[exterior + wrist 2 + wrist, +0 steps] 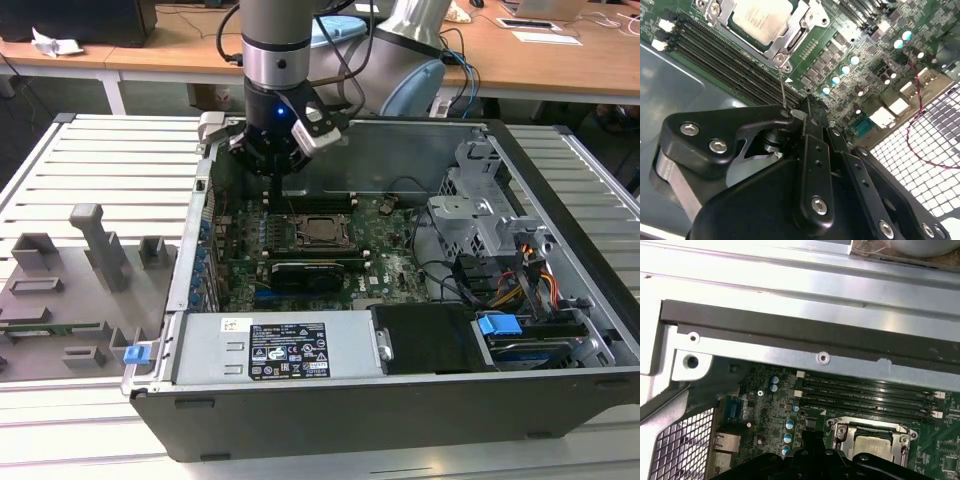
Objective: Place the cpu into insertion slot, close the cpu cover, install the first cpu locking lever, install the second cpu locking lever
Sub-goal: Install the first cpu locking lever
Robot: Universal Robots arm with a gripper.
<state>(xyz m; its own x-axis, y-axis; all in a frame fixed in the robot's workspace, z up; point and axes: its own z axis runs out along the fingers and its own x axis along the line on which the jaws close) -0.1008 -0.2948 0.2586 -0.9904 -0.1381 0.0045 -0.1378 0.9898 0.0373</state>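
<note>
Pincer (790, 114), pressed together apparently on a thin locking lever (782, 90), hangs beside the socket where the cpu (761, 19) sits under its closed cpu cover (790, 37), levering step underway.

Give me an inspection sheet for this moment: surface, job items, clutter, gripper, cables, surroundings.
Surface: slatted grey table carrying the open computer case.
Job items: cpu sits in the socket on the motherboard; cpu cover lies down around it. A thin wire lever runs from the socket's corner toward the gripper.
Clutter: grey fixture blocks on the table at the exterior view's left.
Gripper: gripper hangs over the board's edge next to the memory slots, beside the socket; fingers shut.
Cables: bundle of coloured wires by the drive cage; red wire over the board; arm cables above.
Surroundings: wooden desks behind.
</note>
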